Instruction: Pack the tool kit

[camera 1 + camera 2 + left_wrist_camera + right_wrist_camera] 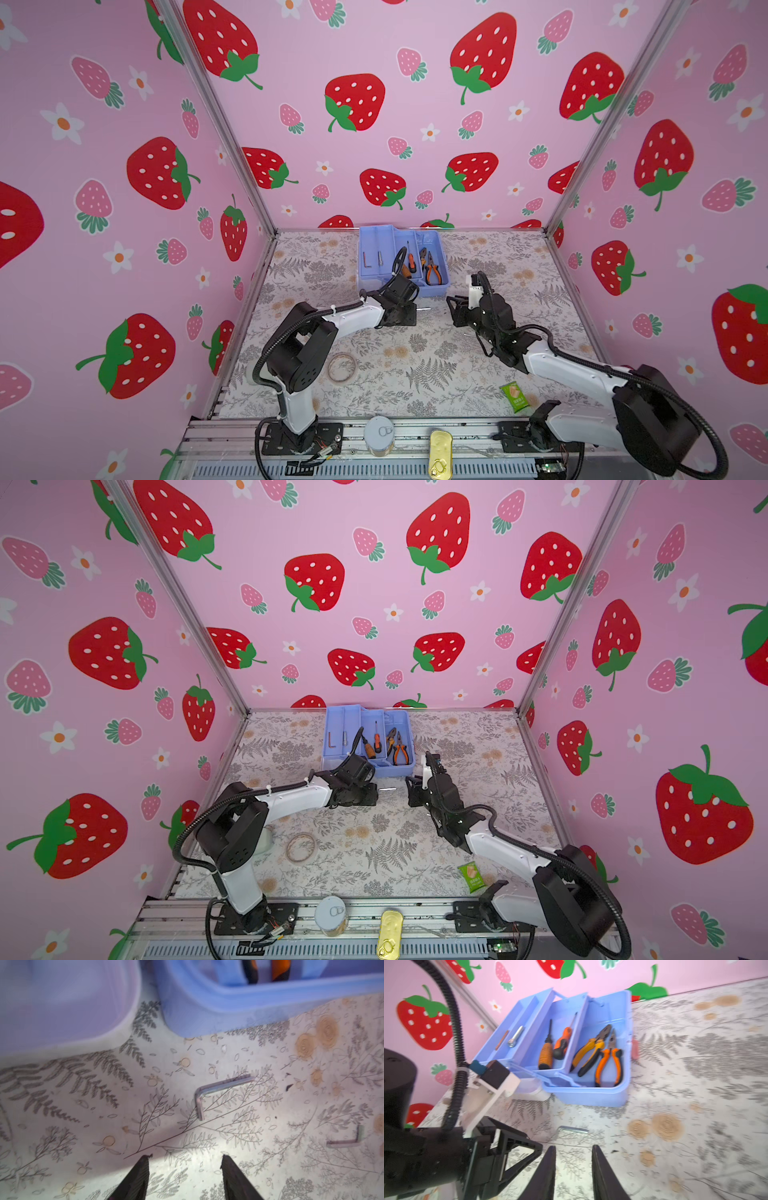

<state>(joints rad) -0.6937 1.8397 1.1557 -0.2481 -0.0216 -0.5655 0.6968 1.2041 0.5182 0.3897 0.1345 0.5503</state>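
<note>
Light blue tool kit (591, 1096); orange-handled pliers (612, 1044); pink strawberry walls (374, 50); fern-print table (415, 353)

Open tool kit (392, 771), hex key (389, 789) on table (415, 854)

Table (415, 345): tool kit (436, 290), hex key (224, 1084) (loose)

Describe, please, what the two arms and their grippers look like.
Both the left arm and right arm have white link shells between bulky black joint housings. A black corrugated cable hose loops along each; white zip ties hold the left one. The left gripper and right gripper are black, with tapered, wedge-shaped fingers.
</note>
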